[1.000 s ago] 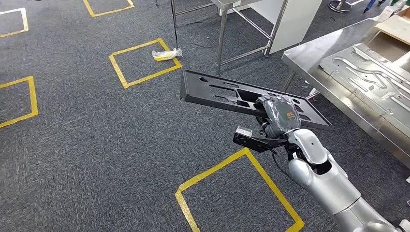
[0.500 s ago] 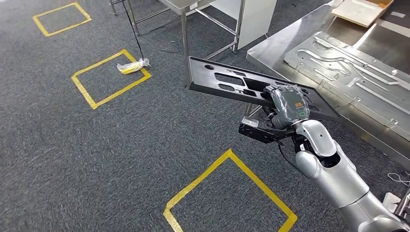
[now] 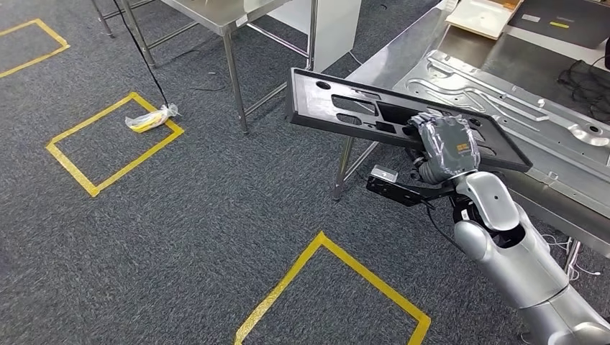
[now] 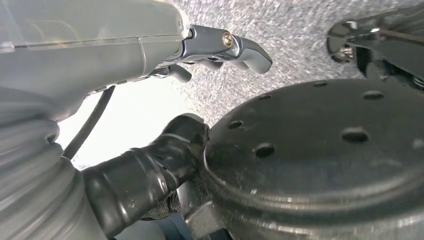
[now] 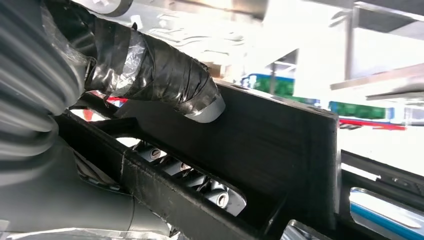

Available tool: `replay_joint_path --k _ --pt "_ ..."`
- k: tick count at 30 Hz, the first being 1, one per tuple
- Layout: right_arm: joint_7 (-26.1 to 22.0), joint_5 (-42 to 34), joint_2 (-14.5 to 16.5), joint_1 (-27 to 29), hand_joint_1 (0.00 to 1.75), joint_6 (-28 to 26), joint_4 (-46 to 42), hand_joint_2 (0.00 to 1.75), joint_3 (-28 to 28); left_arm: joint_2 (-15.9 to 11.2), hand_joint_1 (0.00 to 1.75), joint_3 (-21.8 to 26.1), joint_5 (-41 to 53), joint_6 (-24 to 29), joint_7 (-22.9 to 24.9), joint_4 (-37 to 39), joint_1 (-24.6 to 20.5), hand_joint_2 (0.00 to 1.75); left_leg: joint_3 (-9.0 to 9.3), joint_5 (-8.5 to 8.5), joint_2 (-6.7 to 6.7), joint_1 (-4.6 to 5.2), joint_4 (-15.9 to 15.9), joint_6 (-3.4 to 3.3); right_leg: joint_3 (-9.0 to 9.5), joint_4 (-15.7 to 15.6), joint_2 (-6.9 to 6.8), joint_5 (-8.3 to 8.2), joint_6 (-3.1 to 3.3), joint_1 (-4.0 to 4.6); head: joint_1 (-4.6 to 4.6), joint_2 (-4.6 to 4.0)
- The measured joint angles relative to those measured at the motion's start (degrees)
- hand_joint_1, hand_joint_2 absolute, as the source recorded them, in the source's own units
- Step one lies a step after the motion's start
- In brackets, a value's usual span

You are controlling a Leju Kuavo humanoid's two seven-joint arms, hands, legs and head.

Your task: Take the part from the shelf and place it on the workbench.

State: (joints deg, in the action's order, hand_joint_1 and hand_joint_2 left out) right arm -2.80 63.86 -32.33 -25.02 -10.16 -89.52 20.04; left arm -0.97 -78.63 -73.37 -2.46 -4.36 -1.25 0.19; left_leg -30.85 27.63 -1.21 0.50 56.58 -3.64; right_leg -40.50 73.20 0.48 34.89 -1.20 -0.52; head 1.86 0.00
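Note:
The part [image 3: 345, 108] is a long flat black plastic panel with several cut-outs. My right hand [image 3: 447, 144] grips it near the middle of one long edge and holds it in the air, roughly level, beside the front edge of the steel workbench [image 3: 392, 61]. In the right wrist view the taped thumb [image 5: 165, 75] presses on the part [image 5: 280, 150], and the fingers [image 5: 200, 185] show through one of its slots. My left hand [image 4: 150, 55] hangs over the carpet, fingers apart, holding nothing.
A large silver stamped panel [image 3: 503, 93] lies on the workbench, with a pale board [image 3: 489, 14] and black cables [image 3: 586, 75] farther back. A second steel table [image 3: 230, 29] stands behind. Yellow tape squares [image 3: 115, 144] mark the carpet; a yellow bag [image 3: 149, 120] lies on one.
The camera has turned, so the floor marks slid left and the workbench came closer. My right hand still holds the part, now higher and beside the bench edge.

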Motion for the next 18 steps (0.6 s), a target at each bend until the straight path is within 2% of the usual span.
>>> replay_joint_path --k 1,2,3,4,5,6,8,9,11,12,13,14,15,16,17,18 --pt "0.00 -0.10 -0.41 0.33 1.75 -0.03 -0.12 1.75 -0.48 0.03 0.00 0.01 0.00 -0.01 -0.03 0.01 0.07 1.75 1.15 0.89 -0.55 -0.01 0.00 0.09 -0.14 -1.88 -0.33 -0.98 -0.11 -0.11 0.00 0.00" --pt "-0.01 -0.18 -0.75 0.61 1.75 -0.04 -0.23 1.75 -0.97 0.07 0.00 0.02 0.00 -0.03 -0.05 0.02 0.14 1.75 2.36 1.84 -1.13 0.00 -0.01 0.25 0.26 -5.00 -0.99 -3.39 -0.12 -0.15 0.01 0.00" --pt "-0.01 -0.21 -1.02 0.80 1.75 -0.07 -0.30 1.75 -1.38 0.09 0.00 0.03 0.00 -0.04 -0.07 0.05 0.24 1.75 3.56 2.77 -1.70 0.05 0.06 0.44 0.72 -8.37 -2.26 -6.76 0.02 -0.02 0.01 0.00" --pt "-0.01 -0.23 -1.20 0.89 1.75 -0.10 -0.34 1.75 -1.66 0.09 0.00 0.05 0.00 -0.08 -0.08 0.08 0.32 1.75 4.46 3.67 -2.26 0.13 0.06 0.74 1.12 -11.00 -3.42 -9.30 0.32 0.29 0.01 0.00" --pt "-0.02 -0.23 -1.37 1.07 1.75 -0.13 -0.44 1.75 -1.88 0.09 0.00 0.08 0.00 -0.11 -0.09 0.13 0.36 1.75 5.15 4.47 -2.89 0.23 -0.06 1.10 1.45 -12.60 -4.12 -11.14 0.73 0.64 0.00 0.00" --pt "-0.03 -0.24 -1.54 1.25 1.75 -0.16 -0.58 1.75 -2.07 0.08 0.00 0.11 0.00 -0.15 -0.10 0.17 0.38 1.75 5.70 4.99 -3.41 0.33 0.00 1.43 1.64 -13.25 -4.24 -11.78 1.12 0.88 -0.02 0.00" --pt "-0.04 -0.25 -1.90 1.55 1.75 -0.19 -1.05 1.75 -2.43 0.06 0.00 0.18 0.01 -0.23 -0.10 0.25 0.24 1.75 5.92 4.99 -3.95 0.37 1.09 2.10 2.64 -13.53 -2.58 -11.13 1.86 0.77 -0.05 0.00" --pt "-0.03 -0.25 -2.05 1.56 1.75 -0.19 -1.28 1.75 -2.66 0.05 0.00 0.20 0.01 -0.26 -0.11 0.28 0.17 1.75 5.11 4.42 -3.21 0.31 3.32 2.33 3.32 -13.84 -1.89 -10.80 2.22 0.54 -0.05 0.00" --pt "-0.01 -0.14 -2.21 1.48 1.75 -0.17 -1.65 1.75 -2.97 0.05 0.00 0.27 -0.01 -0.31 -0.12 0.31 0.06 1.75 1.08 4.38 -0.86 0.00 10.15 2.80 4.89 -14.44 -0.61 -10.01 2.86 0.27 -0.08 0.00" --pt "0.00 -0.02 -2.26 1.45 1.75 -0.13 -1.74 1.75 -3.07 0.05 0.00 0.31 -0.03 -0.33 -0.12 0.31 0.04 1.75 -1.61 5.65 0.24 -0.12 13.77 2.98 5.64 -14.60 0.06 -9.50 3.03 0.23 -0.08 0.00" --pt "0.00 0.13 -2.26 1.50 1.75 -0.08 -1.78 1.75 -3.07 0.05 0.00 0.34 -0.04 -0.34 -0.11 0.31 0.02 1.75 -4.05 7.63 0.74 -0.20 16.31 3.13 6.35 -14.70 0.79 -8.96 3.07 0.21 -0.08 0.00" --pt "0.02 0.33 -2.25 1.60 1.75 -0.03 -1.78 1.75 -3.06 0.05 0.00 0.37 -0.07 -0.34 -0.11 0.31 -0.01 1.75 -6.00 9.53 0.92 -0.23 17.58 3.23 7.09 -14.73 1.53 -8.38 3.04 0.21 -0.08 0.00" --pt "0.05 0.60 -2.24 1.71 1.75 0.02 -1.78 1.75 -3.05 0.05 0.00 0.38 -0.09 -0.34 -0.10 0.32 -0.04 1.75 -7.27 10.54 0.99 -0.23 17.35 3.25 7.91 -14.73 2.29 -7.77 2.99 0.20 -0.08 0.00" --pt "0.13 0.89 -2.21 1.80 1.75 0.04 -1.78 1.75 -3.04 0.05 0.00 0.39 -0.10 -0.34 -0.10 0.32 -0.06 1.75 -7.81 10.28 1.08 -0.23 15.96 3.22 8.68 -14.73 2.97 -7.21 2.93 0.20 -0.08 0.00" --pt "0.22 1.20 -2.18 1.87 1.75 0.05 -1.78 1.75 -3.03 0.05 0.00 0.40 -0.11 -0.34 -0.09 0.33 -0.08 1.75 -7.87 9.07 1.24 -0.23 13.94 3.15 9.36 -14.73 3.55 -6.72 2.86 0.18 -0.08 0.00" --pt "0.33 1.49 -2.10 1.95 1.75 0.06 -1.78 1.75 -3.01 0.05 0.00 0.40 -0.13 -0.33 -0.09 0.34 -0.07 1.75 -7.56 6.57 1.73 -0.22 11.05 3.04 10.01 -14.74 4.10 -6.22 2.77 0.16 -0.08 0.00"
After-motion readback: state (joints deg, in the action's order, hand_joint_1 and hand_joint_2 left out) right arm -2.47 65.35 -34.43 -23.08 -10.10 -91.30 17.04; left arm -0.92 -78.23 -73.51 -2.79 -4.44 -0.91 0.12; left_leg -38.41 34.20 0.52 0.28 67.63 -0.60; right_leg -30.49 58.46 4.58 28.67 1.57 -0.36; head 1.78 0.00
